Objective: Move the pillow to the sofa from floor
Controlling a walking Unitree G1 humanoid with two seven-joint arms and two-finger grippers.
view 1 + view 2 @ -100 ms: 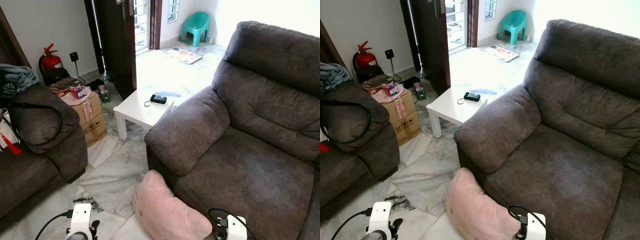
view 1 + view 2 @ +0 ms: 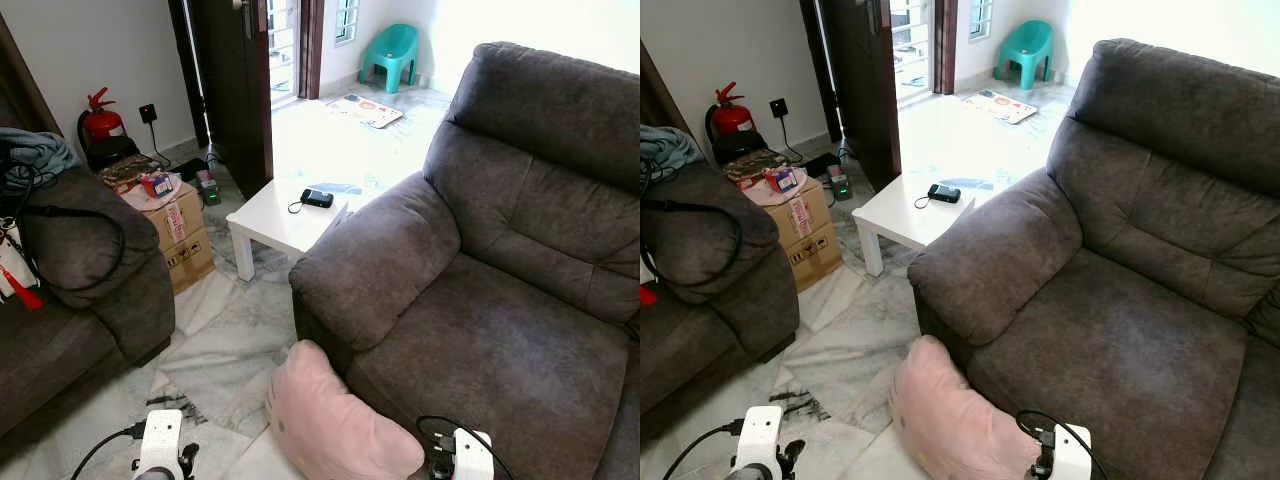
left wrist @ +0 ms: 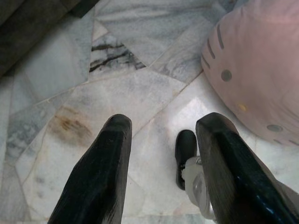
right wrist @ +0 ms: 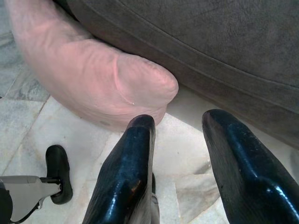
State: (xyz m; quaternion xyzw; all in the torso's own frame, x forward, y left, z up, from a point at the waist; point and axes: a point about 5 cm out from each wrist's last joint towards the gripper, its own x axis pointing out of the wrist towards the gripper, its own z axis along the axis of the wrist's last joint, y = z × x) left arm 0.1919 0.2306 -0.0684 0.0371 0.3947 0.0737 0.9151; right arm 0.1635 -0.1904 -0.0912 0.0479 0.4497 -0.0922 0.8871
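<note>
Your 2 grippers hang low, jaws apart and empty: the left gripper over bare floor, the right gripper nearer the pink pillow. It lies between them on the floor, leaning against the sofa front, long axis running away from you.

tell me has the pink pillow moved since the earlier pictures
No. The soft pink pillow sits at the same spot on the floor, leaning against the grey fabric sofa's front, below its armrest.
</note>
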